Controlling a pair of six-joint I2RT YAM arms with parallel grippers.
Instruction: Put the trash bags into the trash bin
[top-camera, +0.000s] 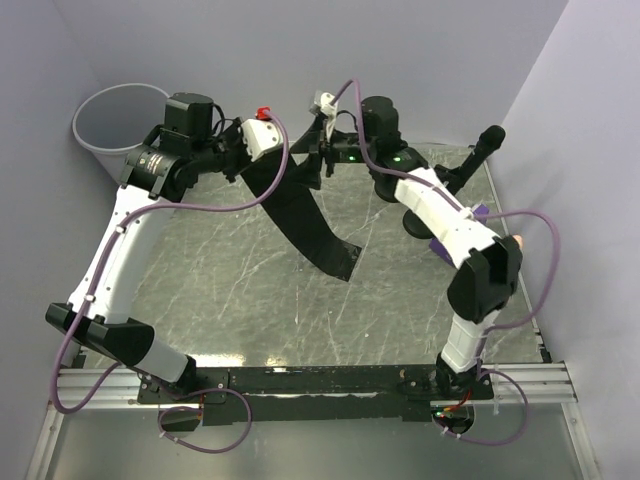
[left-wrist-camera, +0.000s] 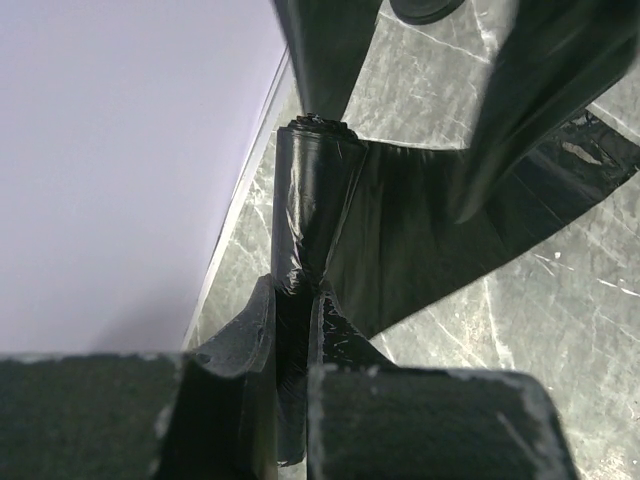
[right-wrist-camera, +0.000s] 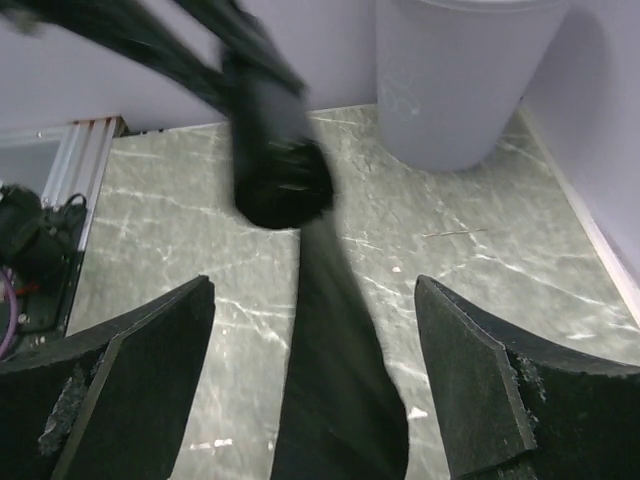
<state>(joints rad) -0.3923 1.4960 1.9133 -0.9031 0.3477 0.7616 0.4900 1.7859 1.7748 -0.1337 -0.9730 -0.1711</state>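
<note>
Top external: We see the left arm (top-camera: 110, 250) stretched from its base up the left side of the table (top-camera: 220, 290). Its wrist bends right, just beside the trash bin (top-camera: 115, 125). The right arm (top-camera: 450, 225) folds at the elbow and reaches left along the far edge toward it.

Wrists: From the left wrist we have the left gripper (left-wrist-camera: 295, 300) pressed together on the roll of trash bags (left-wrist-camera: 308, 200), pinching its near end. The rest of the roll sticks out past the fingertips.

Top external: And the other one?

Wrists: The right gripper (right-wrist-camera: 312, 290) is spread wide and grips nothing. The roll hangs ahead of its fingers, blurred, not between them. The unrolled strip (right-wrist-camera: 340, 400) runs through the gap, and we cannot tell whether it brushes either finger.

Top external: Up here that strip drapes from the roll in the left gripper down onto the table, and its end lies flat near the middle. The roll is outside the bin, to its right, held above the table.

Wrists: We agree. In the right wrist view the bin stands upright in the corner beyond the roll, against the pale wall (right-wrist-camera: 600, 120).

Top external: Between roll and bin we make out the left arm's own wrist. A purple cable (top-camera: 556, 262) loops off the right arm, well apart from the bin.
</note>
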